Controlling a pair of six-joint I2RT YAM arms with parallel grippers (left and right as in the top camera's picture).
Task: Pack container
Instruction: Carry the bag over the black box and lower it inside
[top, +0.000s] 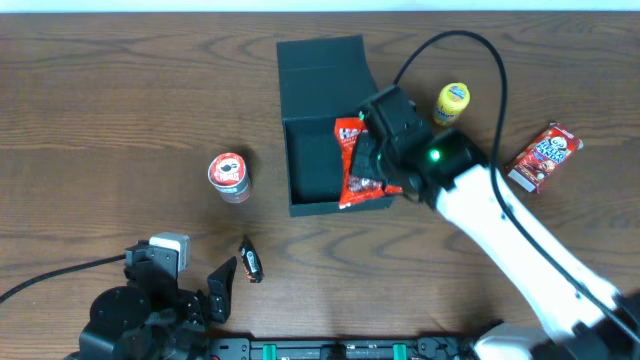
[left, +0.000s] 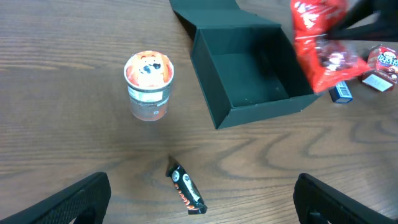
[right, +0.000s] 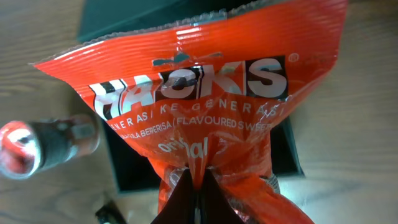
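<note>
The dark teal container (top: 310, 165) stands open at mid-table with its flap lid (top: 322, 64) folded back; its inside looks empty in the left wrist view (left: 249, 78). My right gripper (top: 372, 165) is shut on an orange Hacks sweets bag (top: 352, 160) and holds it over the container's right wall. The bag fills the right wrist view (right: 205, 99), pinched between the fingers (right: 198, 193). My left gripper (top: 215, 290) is open and empty at the near left, with a small black candy bar (left: 186, 188) between its fingers' line of sight.
A short can with an orange-and-white lid (top: 229, 176) stands left of the container. A yellow-capped item (top: 452, 103) and a red snack packet (top: 544, 156) lie to its right. The black candy bar (top: 251, 261) lies near the front edge.
</note>
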